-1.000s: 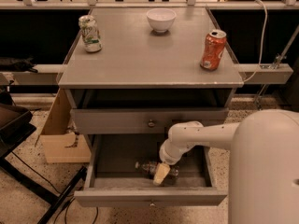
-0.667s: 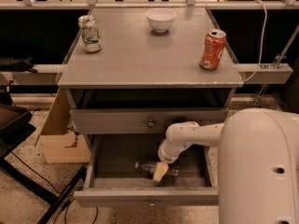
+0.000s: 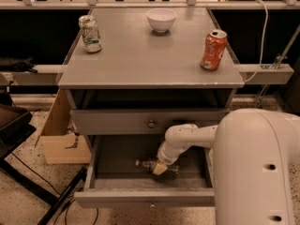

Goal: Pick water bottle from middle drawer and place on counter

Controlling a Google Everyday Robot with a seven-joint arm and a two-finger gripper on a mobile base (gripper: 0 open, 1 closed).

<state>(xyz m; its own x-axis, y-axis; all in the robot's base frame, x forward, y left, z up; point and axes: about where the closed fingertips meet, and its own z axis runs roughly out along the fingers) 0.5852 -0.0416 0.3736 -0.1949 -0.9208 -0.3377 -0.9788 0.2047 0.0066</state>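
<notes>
Down in the open middle drawer [image 3: 105,158] lies the water bottle [image 3: 151,164], flat on its side on the drawer floor, with its white cap pointing left. Our gripper [image 3: 159,168] is reaching into the drawer from the right and sits right at the bottle, near its middle. We cannot tell if the jaws are open or closed, or if they have hold of the bottle yet, because the tip covers that spot. We think the step now is grabbing the bottle. To do it well, we should put the jaws on both sides of the bottle's round body, close to its middle, so it does not tip when we lift. The bottle looks thin and crinkly, so we should squeeze softly but firmly, or it may pop out. Then we should lift straight up first, and pull back out of the drawer before we rise, because the closed drawer front with its knob [image 3: 151,123] hangs just above the bottle. On the tabletop [image 3: 150,55] above the drawer stand a white-green can [image 3: 90,33], a white bowl [image 3: 161,19] and a red soda can [image 3: 213,49], with bare space between them where the bottle could go.
</notes>
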